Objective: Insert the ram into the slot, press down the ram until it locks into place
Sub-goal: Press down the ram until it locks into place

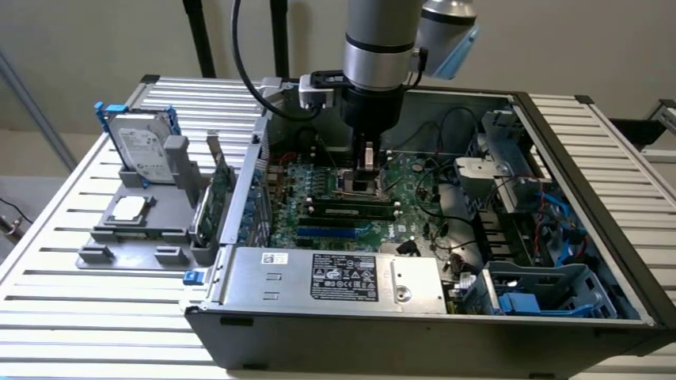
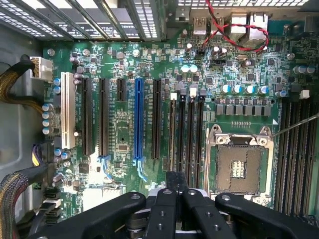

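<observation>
The ram stands on edge in the memory slot nearest the blue slot, seen from above as a thin brownish-green strip. In the exterior view the ram lies along the motherboard, in front of the arm. My gripper hangs over one end of the stick with its two black fingers pressed together. Whether they touch the stick's top edge cannot be told. From outside, the gripper reaches down into the open computer case just behind the ram. Three alike black slots beside it hold nothing.
A square metal CPU socket lies beside the slots, and a long blue slot on their other side. Red and black wires cross the board's far edge. The power supply fills the left part of the case's front. A hard drive stands outside.
</observation>
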`<state>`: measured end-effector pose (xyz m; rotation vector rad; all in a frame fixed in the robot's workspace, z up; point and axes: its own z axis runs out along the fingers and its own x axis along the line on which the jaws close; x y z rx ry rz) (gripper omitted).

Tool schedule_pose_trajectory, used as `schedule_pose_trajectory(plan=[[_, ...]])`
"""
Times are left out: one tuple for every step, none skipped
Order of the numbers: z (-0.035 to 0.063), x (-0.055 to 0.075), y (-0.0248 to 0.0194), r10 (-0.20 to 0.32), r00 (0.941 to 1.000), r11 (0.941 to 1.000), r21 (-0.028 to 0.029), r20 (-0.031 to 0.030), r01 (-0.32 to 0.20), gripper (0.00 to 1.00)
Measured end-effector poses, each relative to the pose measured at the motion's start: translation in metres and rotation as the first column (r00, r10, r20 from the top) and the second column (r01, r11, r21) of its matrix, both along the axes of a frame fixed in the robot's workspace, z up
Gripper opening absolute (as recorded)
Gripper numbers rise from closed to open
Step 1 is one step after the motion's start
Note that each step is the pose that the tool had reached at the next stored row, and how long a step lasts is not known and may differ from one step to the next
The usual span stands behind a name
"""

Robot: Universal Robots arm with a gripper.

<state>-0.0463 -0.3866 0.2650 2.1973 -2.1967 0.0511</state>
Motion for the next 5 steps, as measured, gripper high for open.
schedule_pose_trajectory(plan=[[0.0,0.0,0.0,0.0,1.0,1.0,0.0002,-0.0001,0.0,0.11],[0.0,0.0,0.0,0.0,1.0,1.0,0.0003,0.0,0.0,0.11],[0.0,0.0,0.0,0.0,1.0,1.0,0.0004,-0.0001,0.0,0.11],[0.0,0.0,0.0,0.0,1.0,1.0,0.0006,0.0,0.0,0.11],[0.0001,0.0,0.0,0.0,1.0,1.0,0.0006,-0.0001,0.0,0.11]])
